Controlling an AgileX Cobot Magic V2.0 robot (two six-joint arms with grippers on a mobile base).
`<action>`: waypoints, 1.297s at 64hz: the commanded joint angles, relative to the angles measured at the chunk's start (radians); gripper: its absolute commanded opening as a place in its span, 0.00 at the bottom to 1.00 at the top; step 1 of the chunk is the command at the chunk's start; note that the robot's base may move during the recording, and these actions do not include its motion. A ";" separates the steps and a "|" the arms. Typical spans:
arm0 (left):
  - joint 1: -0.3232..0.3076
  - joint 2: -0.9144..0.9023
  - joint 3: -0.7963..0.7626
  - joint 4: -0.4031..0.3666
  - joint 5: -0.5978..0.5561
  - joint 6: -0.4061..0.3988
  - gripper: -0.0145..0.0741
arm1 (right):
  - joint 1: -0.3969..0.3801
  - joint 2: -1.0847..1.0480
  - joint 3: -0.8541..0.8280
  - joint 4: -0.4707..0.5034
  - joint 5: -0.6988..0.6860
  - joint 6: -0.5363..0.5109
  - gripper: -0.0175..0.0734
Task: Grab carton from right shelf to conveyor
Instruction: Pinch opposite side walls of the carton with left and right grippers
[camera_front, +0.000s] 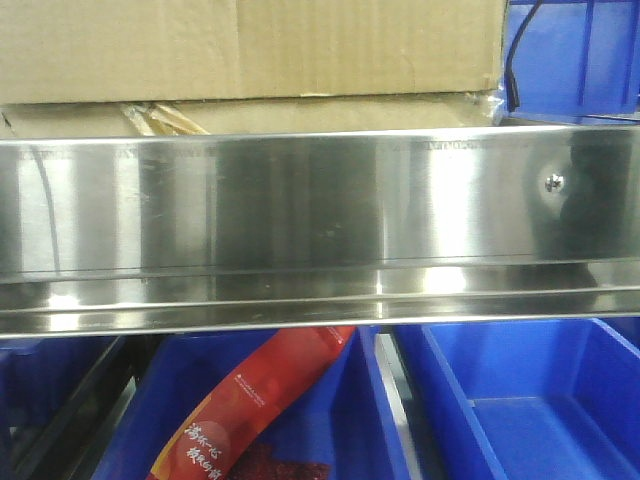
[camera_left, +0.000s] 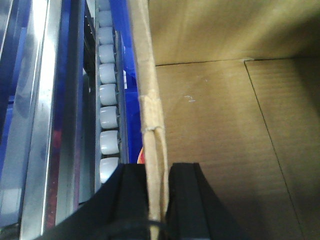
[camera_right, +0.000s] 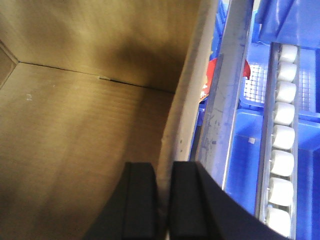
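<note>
The brown cardboard carton (camera_front: 250, 50) fills the top of the front view, above a steel rail (camera_front: 320, 220). In the left wrist view my left gripper (camera_left: 157, 200) is shut on the carton's left wall (camera_left: 150, 110), one finger outside and one inside the open box (camera_left: 225, 140). In the right wrist view my right gripper (camera_right: 164, 200) is shut on the carton's right wall (camera_right: 187, 110), with the box's inside (camera_right: 75, 125) to its left. A row of white conveyor rollers (camera_left: 107, 100) runs beside the left wall and also shows at the right of the right wrist view (camera_right: 282, 135).
Blue bins (camera_front: 530, 400) sit below the steel rail; one holds a red snack packet (camera_front: 250, 400). Another blue bin (camera_front: 580, 55) stands at the upper right behind the carton. A steel frame bar (camera_right: 230, 100) runs close along the carton's right wall.
</note>
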 joint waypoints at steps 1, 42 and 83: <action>0.004 -0.020 -0.010 0.001 -0.001 -0.001 0.15 | -0.001 -0.032 -0.013 -0.003 -0.009 -0.010 0.12; -0.082 -0.378 0.145 0.018 -0.001 -0.011 0.15 | 0.154 -0.446 0.251 -0.115 -0.009 -0.008 0.12; -0.200 -0.618 0.319 0.018 -0.001 -0.039 0.15 | 0.163 -0.657 0.527 -0.126 -0.029 0.024 0.12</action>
